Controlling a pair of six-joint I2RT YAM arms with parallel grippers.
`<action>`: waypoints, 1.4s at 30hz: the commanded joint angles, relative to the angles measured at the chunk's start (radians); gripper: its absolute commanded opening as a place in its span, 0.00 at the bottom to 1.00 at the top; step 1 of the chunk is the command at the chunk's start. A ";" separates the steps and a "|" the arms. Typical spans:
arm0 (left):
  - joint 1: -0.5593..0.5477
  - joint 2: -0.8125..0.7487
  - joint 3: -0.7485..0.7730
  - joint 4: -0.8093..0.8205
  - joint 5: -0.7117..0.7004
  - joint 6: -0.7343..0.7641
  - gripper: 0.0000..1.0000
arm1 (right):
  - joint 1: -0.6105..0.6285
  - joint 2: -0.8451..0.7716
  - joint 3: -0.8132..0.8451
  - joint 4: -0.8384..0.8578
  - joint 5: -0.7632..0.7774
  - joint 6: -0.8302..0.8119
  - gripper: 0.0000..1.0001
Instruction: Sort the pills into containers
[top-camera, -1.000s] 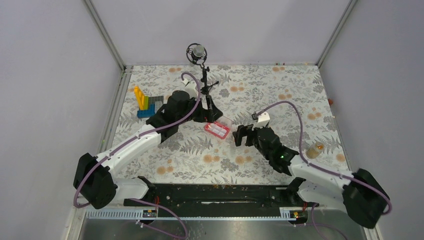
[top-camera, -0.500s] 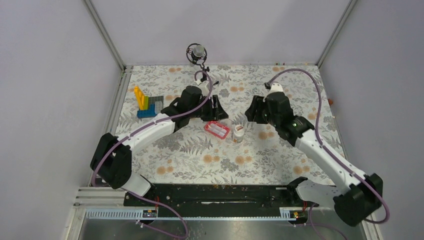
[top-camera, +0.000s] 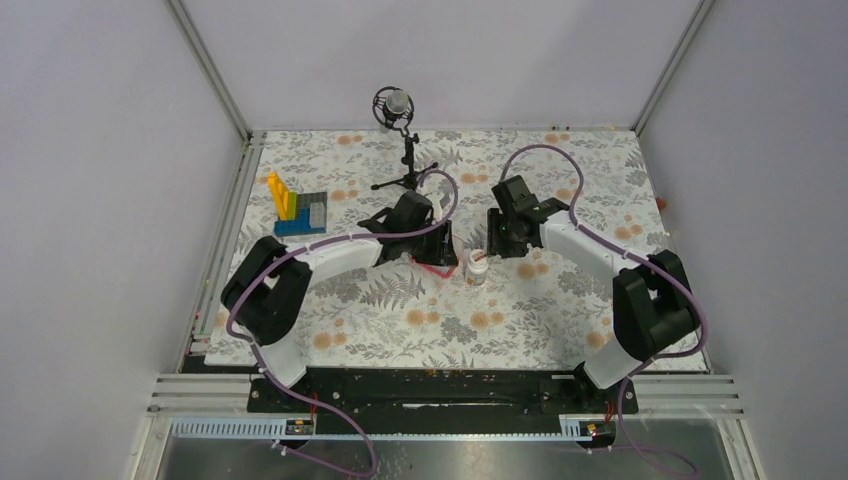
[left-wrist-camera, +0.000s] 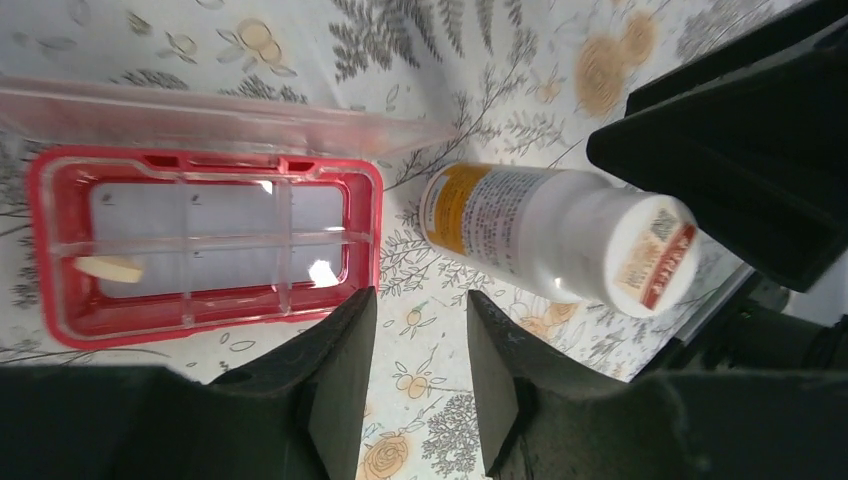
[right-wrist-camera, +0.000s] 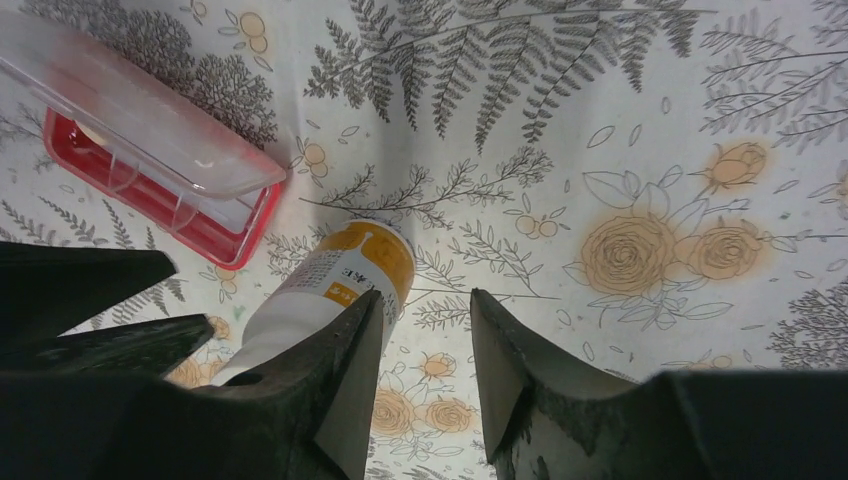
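The white-capped, orange-labelled bottle (top-camera: 478, 265) stands upright on the flowered cloth, between my two grippers. The pink compartment box (left-wrist-camera: 200, 240) lies open just left of it, its clear lid (left-wrist-camera: 230, 115) folded back. One pale pill (left-wrist-camera: 110, 268) rests in a compartment. My left gripper (top-camera: 440, 243) hovers over the box's right end. Its jaws (left-wrist-camera: 420, 330) stand narrowly open, with only cloth between them. My right gripper (top-camera: 500, 232) sits just behind the bottle (right-wrist-camera: 340, 280), and its jaws (right-wrist-camera: 425, 320) also stand narrowly open and hold nothing. The bottle lies beside its left finger (right-wrist-camera: 340, 350).
A blue, yellow and grey toy-brick block (top-camera: 297, 210) stands at the far left. A microphone on a black tripod (top-camera: 400, 110) stands at the back centre. Metal frame rails (top-camera: 225, 230) border the cloth. The two grippers are close together over the middle.
Both arms have swung in toward the middle and their jaws have narrowed. The right gripper moved off the bottle, then settled lower, behind it. The left gripper slid right over the box.
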 joint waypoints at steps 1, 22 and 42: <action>-0.027 0.049 0.020 0.037 -0.029 0.024 0.38 | -0.005 0.022 -0.009 0.009 -0.095 -0.019 0.45; -0.015 -0.044 -0.010 0.039 -0.132 -0.047 0.34 | -0.006 -0.188 -0.204 0.030 -0.109 0.061 0.48; 0.061 -0.067 0.030 0.113 0.332 -0.164 0.41 | -0.233 -0.202 -0.084 0.094 -0.758 0.073 0.63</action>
